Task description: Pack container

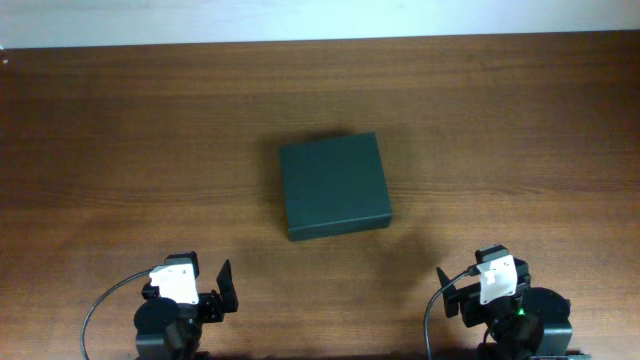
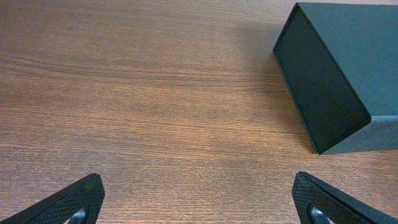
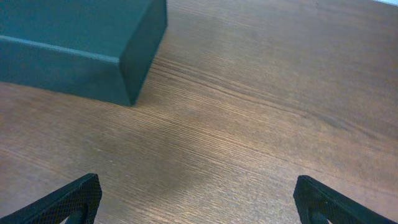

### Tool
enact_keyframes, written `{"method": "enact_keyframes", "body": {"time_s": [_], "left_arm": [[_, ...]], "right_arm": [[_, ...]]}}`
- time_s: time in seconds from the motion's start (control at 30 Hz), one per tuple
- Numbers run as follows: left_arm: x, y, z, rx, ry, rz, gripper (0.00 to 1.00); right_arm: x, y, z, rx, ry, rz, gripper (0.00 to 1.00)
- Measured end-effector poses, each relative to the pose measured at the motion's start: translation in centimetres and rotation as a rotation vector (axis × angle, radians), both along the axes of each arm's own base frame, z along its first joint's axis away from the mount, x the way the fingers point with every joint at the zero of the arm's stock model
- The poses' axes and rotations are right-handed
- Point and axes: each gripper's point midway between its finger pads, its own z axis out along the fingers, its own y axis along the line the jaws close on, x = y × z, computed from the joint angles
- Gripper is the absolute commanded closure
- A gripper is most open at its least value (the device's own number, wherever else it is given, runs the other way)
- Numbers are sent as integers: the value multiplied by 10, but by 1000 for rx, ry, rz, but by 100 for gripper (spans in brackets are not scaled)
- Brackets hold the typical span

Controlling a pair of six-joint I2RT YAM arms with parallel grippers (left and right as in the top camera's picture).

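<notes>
A wooden table [image 1: 120, 130] fills almost the whole overhead frame. Its dark reddish-brown top has fine grain running left to right. A pale strip [image 1: 300, 18] runs along the top edge of the frame, beyond the table's far side; whether it is wall or floor is unclear. The wrist views show the same grain closer up, lighter brown.

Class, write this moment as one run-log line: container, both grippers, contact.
container: closed, on table | left gripper: open, empty, clear of container | right gripper: open, empty, clear of container
</notes>
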Motion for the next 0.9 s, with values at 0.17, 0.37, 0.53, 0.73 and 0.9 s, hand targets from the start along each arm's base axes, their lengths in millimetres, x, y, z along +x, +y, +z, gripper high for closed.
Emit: {"method": "enact_keyframes", "body": {"time_s": [0.17, 0.37, 0.53, 0.73, 0.9], "left_arm": [[0, 0, 0, 0, 0, 0, 1], [0, 0, 0, 0, 0, 0, 1], [0, 0, 0, 0, 0, 0, 1], [0, 0, 0, 0, 0, 0, 1], [0, 0, 0, 0, 0, 0, 1]], "right_arm": [[1, -4, -14, 20, 29, -38, 1], [4, -8, -24, 72, 56, -97, 1], [10, -10, -36, 130, 66, -148, 1], [11, -11, -40, 164, 75, -174, 1], [11, -11, -40, 169, 75, -177, 1]]}}
